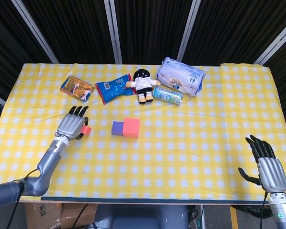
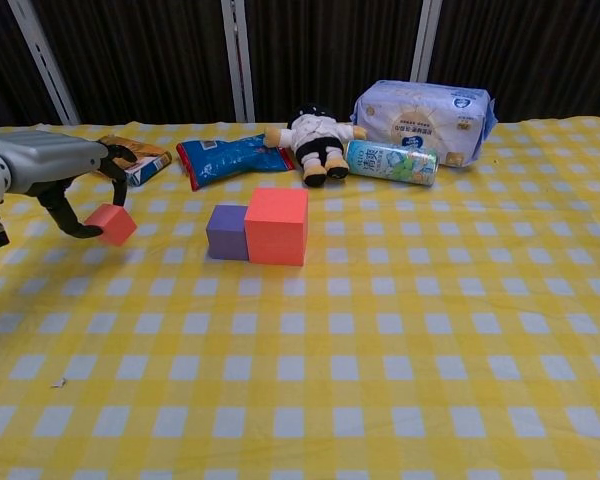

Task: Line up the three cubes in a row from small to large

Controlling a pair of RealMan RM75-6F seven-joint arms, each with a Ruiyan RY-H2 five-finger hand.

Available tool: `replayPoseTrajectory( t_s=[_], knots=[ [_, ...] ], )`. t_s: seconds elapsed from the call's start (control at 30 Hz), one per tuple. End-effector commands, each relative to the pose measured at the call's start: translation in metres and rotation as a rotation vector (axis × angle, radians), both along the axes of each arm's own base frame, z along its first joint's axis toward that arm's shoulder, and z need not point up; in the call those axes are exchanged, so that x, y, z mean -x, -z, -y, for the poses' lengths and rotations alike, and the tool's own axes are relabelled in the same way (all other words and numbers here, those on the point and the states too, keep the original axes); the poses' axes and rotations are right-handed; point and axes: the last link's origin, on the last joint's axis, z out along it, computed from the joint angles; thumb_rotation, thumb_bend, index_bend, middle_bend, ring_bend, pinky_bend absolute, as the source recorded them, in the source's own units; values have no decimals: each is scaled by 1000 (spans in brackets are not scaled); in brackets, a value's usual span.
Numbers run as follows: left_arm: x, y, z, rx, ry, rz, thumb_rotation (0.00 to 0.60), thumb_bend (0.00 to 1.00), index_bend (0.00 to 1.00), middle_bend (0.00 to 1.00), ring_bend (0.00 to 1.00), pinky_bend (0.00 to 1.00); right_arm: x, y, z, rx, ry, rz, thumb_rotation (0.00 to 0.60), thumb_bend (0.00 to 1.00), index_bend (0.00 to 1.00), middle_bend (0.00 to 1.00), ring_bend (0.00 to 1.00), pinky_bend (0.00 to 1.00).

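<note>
table: yellow checked cloth (image 1: pixel 181 143)
left hand (image 2: pixel 40 165): pinching small red cube (image 2: pixel 111 224), lifted
right hand (image 1: pixel 269 167): fingers spread, holding nothing
row: purple cube (image 2: pixel 227 232) touching large red cube (image 2: pixel 276 226)

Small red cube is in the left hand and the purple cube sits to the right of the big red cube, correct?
Not quite. The small red cube is in the left hand, but the head view shows the purple cube left of the big red cube, touching it.

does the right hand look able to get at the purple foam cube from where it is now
Probably not easily: the right hand sits open at the table's near right edge, and the large red foam cube stands touching the purple foam cube on the side facing it.
</note>
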Motion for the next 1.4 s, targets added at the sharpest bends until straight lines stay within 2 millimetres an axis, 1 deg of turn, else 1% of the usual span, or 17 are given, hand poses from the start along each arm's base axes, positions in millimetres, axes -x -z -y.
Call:
replayPoseTrajectory(
  t_s=[0.03, 0.2, 0.4, 0.6, 0.83, 1.13, 1.4],
  knots=[
    [-48, 23, -6, -20, -74, 32, 600, 378, 434, 0, 0, 0, 0, 0, 0, -1, 0, 2, 600, 344, 0, 0, 0, 0],
    [-65, 37, -8, -32, -125, 48, 600, 379, 434, 0, 0, 0, 0, 0, 0, -4, 1, 6, 600, 344, 0, 0, 0, 0],
    [-75, 46, -12, -51, -169, 27, 600, 378, 434, 0, 0, 0, 0, -1, 0, -6, 1, 12, 600, 344, 0, 0, 0, 0],
    [-75, 47, -15, -53, -184, 0, 600, 378, 435, 0, 0, 0, 0, -1, 0, -5, -1, 15, 600, 344, 0, 0, 0, 0],
    [-74, 48, -17, -57, -202, 8, 600, 378, 434, 0, 0, 0, 0, -1, 0, -7, -3, 15, 600, 344, 0, 0, 0, 0],
    [-80, 55, -22, -51, -198, 16, 600, 378, 427, 0, 0, 0, 0, -1, 0, -7, 0, 17, 600, 344, 0, 0, 0, 0],
    [-83, 61, -21, -35, -198, 5, 600, 378, 421, 0, 0, 0, 0, -1, 0, -7, 2, 22, 600, 344, 0, 0, 0, 0]
  ],
)
